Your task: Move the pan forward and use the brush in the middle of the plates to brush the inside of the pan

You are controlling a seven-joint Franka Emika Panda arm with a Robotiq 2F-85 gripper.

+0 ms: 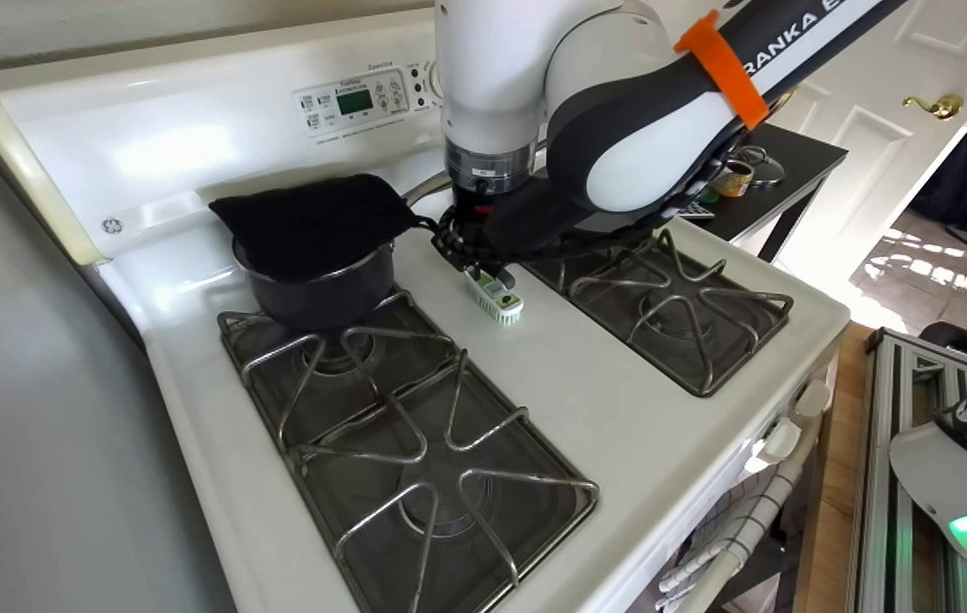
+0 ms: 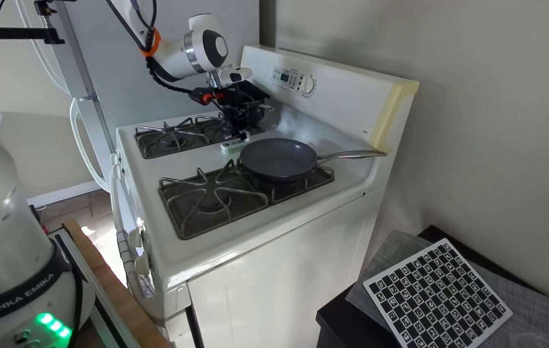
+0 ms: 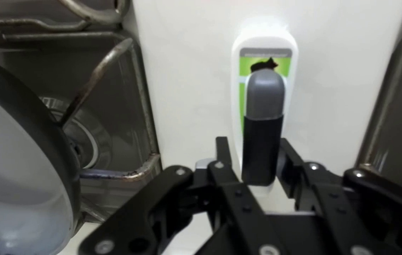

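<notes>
Right of wrist-view centre, our spread gripper (image 3: 254, 148) straddles the brush (image 3: 264, 102) at its dark handle (image 3: 263, 134) — likely light and stiff; we'd pinch there.

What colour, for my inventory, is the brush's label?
The label is mostly green, partly grey, clearest in the wrist view.
</notes>
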